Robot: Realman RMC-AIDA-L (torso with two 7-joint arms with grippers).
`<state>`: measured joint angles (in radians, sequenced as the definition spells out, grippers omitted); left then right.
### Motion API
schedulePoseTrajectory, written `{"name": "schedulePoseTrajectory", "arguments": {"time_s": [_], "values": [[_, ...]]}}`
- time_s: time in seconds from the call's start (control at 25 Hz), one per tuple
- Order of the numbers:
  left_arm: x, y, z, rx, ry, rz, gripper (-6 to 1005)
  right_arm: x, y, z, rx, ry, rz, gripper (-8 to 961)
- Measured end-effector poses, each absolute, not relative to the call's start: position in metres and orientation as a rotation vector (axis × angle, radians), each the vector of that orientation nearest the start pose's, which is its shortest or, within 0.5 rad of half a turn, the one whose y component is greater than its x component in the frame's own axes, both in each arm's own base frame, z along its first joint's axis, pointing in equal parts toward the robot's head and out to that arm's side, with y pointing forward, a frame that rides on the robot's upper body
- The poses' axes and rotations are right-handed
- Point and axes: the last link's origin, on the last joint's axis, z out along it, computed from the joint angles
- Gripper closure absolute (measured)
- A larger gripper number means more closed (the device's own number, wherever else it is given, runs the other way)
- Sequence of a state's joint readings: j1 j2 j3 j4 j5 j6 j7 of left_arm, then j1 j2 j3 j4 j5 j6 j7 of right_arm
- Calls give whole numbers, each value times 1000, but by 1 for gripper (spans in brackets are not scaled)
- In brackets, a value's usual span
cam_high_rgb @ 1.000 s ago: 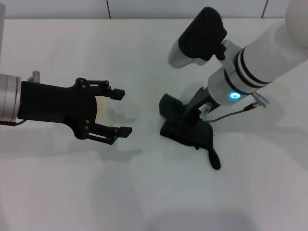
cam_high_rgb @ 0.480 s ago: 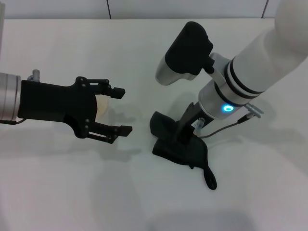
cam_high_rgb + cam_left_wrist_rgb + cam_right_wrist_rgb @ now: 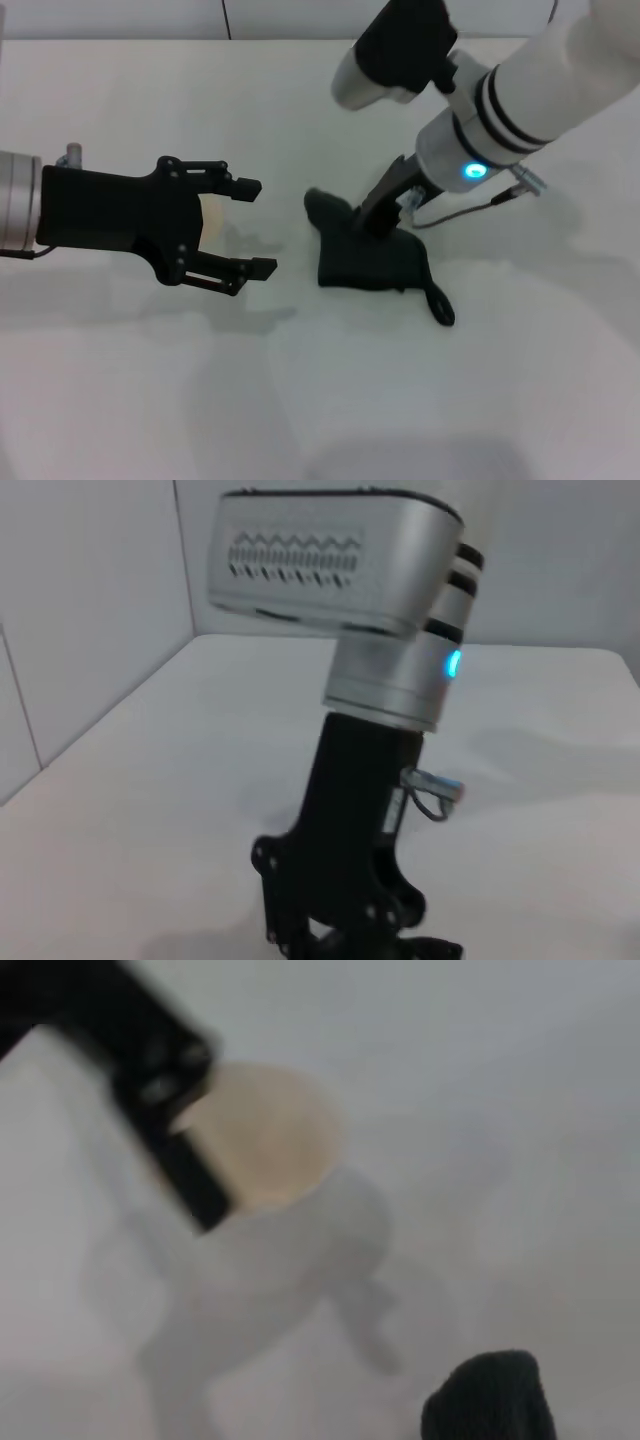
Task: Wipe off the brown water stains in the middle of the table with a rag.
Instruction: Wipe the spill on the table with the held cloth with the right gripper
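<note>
Right gripper [image 3: 378,222] is down on the rag [image 3: 372,262], pressing it onto the table [image 3: 120,400] near centre. Its fingertips are buried in the cloth, so I can't tell whether they're pinching it or just pushing.

Rag is a dark cloth, spread flat with a raised fold toward the left arm and a narrow tail trailing toward the robot. One corner also shows in the right wrist view [image 3: 490,1400].

Left gripper [image 3: 240,228] hovers off the surface, well apart from the rag, fingers spread and empty. A flat, round tan patch lies under or just behind its fingers.

That patch is likely the brown stain.

Handling, my read:
- Soft, light and limp, so it bunches and drags instead of sliding as a sheet.
- The tail will lag.
- Best hold is the thick bunched middle, with downward pressure. Not the tail or a thin edge.
- Smooth tabletop gives little grip, so the cloth may slip out under a fast stroke.
</note>
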<state>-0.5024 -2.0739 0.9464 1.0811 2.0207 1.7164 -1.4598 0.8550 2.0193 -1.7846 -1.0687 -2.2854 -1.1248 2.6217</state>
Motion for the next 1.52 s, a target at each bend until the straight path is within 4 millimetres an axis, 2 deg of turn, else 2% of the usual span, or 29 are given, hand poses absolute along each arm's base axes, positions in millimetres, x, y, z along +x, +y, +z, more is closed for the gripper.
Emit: {"name": "schedulePoseTrajectory", "arguments": {"time_s": [0.28,0.56,1.08,1.52], "values": [[-207,327,27,-2978,-111,-419,119,118,391,-69,-2709,668,-283,873],[-207,327,28,-2979,-109,-418,119,143,395,-54,-2637,761,-269,872],[-209,326,28,-2974,-117,-420,120,169,377,-32,-2581,849,-198,871],[-208,326,29,-2974,-118,-423,120,180,377,-20,-2537,880,-208,870]]}}
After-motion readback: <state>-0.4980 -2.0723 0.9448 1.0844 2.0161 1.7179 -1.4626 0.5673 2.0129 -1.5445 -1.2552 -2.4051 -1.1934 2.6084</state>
